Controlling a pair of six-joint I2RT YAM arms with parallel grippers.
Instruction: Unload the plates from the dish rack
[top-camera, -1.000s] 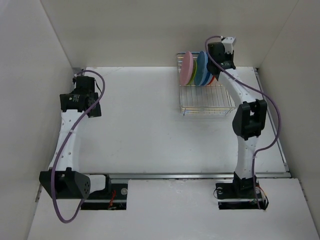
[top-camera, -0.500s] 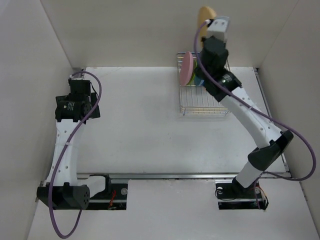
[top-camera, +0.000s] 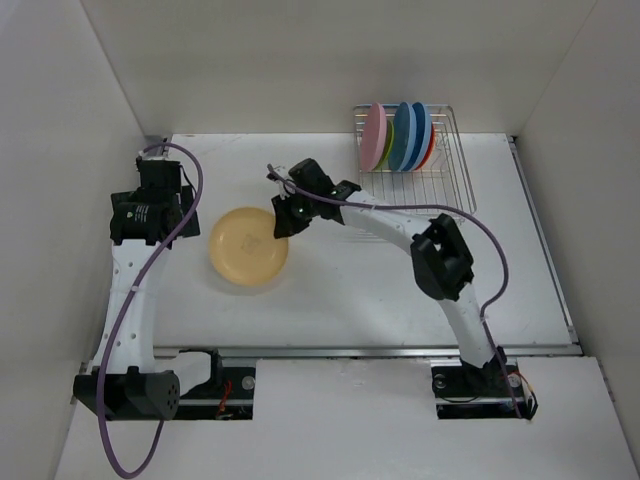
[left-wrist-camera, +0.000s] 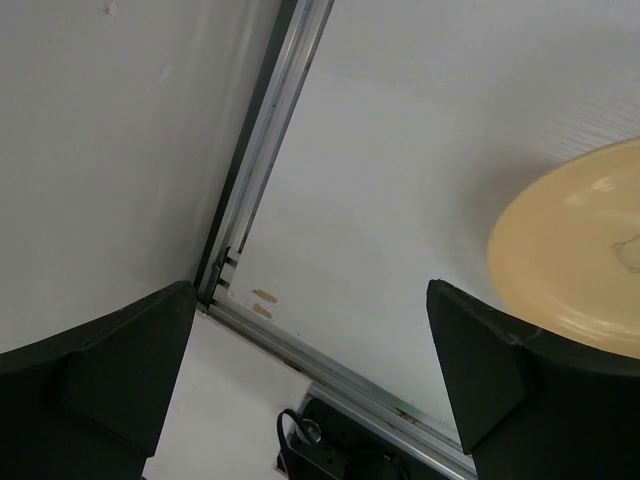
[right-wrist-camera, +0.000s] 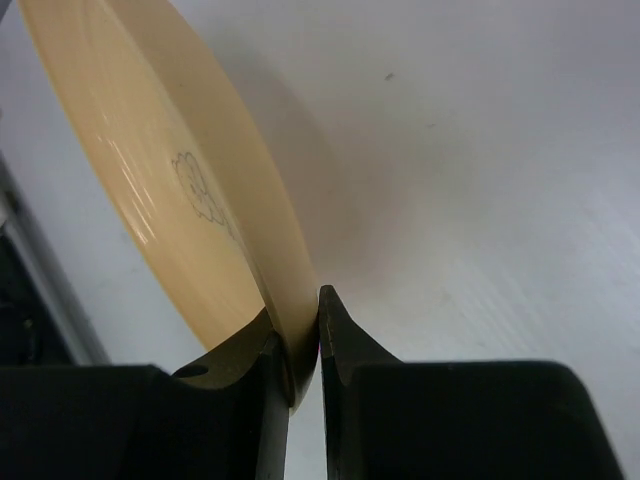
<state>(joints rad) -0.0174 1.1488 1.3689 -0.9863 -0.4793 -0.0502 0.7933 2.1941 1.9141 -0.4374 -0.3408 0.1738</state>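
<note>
The right arm (top-camera: 380, 222) slants across mid-table, barring the straight way from the left to the rack (top-camera: 420, 192). Its yellow plate (top-camera: 248, 246) is held between the two grippers, above the table (top-camera: 330, 290). The table's near strip is open. Plates (top-camera: 400, 137) crowd the rack's far end.

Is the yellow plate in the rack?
Out: the right hand holds the yellow plate over the table, away from the dish rack.
</note>
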